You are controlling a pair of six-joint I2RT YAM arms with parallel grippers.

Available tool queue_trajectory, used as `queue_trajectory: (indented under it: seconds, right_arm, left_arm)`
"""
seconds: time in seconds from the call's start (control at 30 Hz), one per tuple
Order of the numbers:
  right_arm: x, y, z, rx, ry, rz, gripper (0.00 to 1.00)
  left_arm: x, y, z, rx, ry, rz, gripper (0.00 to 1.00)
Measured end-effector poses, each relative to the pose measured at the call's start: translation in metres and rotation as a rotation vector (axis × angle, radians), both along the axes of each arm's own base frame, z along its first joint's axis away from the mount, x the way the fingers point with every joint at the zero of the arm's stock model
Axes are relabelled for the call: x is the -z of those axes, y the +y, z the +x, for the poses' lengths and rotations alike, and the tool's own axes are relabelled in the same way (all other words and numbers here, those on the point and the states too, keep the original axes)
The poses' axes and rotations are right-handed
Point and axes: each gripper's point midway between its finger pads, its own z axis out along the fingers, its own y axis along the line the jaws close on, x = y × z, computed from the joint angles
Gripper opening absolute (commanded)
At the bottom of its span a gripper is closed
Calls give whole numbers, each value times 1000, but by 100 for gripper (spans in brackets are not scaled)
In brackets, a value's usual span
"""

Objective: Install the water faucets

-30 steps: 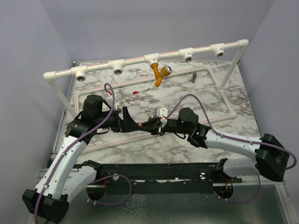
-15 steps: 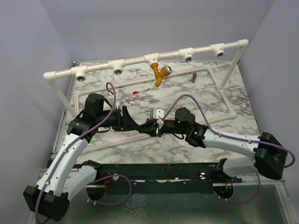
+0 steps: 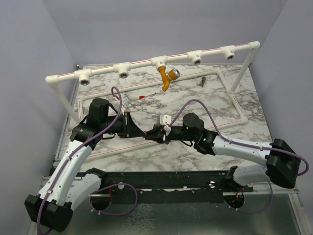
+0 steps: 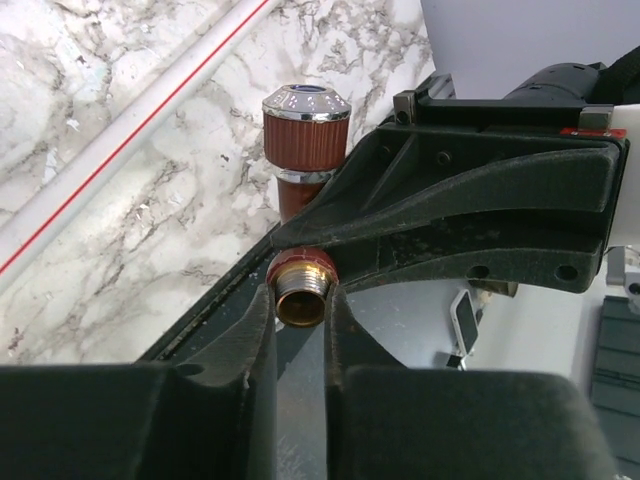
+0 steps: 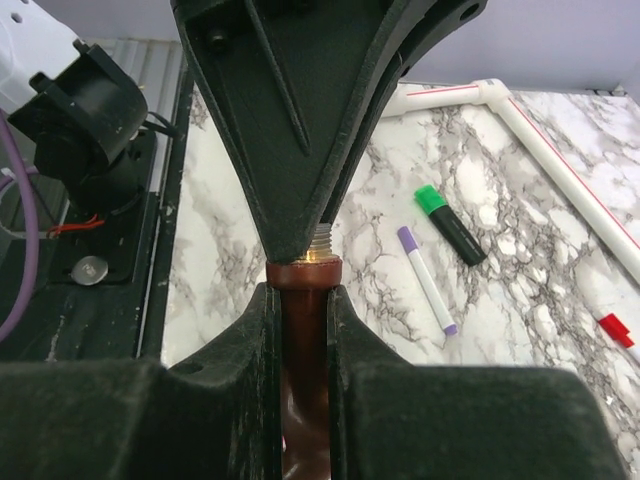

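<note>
Brown tap (image 4: pixel 303 190) sits mid-table, pinched tight by both the left gripper (image 4: pixel 303 305) and the right gripper (image 5: pixel 303 300). Orange tap (image 3: pixel 166 82) hangs from the white pipe (image 3: pixel 139 63) at 12 o'clock.

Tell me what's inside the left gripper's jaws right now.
The brown faucet: its brass threaded end sits between the left gripper fingers. The right gripper covers most of its body.
</note>
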Motion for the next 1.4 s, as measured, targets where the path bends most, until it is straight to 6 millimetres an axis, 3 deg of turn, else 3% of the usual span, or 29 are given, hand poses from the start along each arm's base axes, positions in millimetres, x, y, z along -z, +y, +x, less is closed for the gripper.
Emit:
queue_trajectory:
  seconds: [0.2,0.43,0.7,0.87,1.17,1.4]
  right_arm:
    - [2,-1,1,7,1,-7,10]
    - [3,-1,1,9,6,-8,40]
    - [4,0,-2,11,28,-12,60]
    - [-3,-5,0,38,27,0,68]
    - [-44,-36,3,152,-14,68,76]
    - [-46,-58,14,290,44,56,78]
  left_arm:
    - [1,0,0,-4,11,1,0]
    - [1,0,0,-10,21,-3,0]
    - [4,-1,5,-30,23,-9,0]
    - [3,-2,5,-30,25,-19,0]
    - [6,-4,3,-20,39,-30,0]
    - [4,-5,4,-16,34,-38,0]
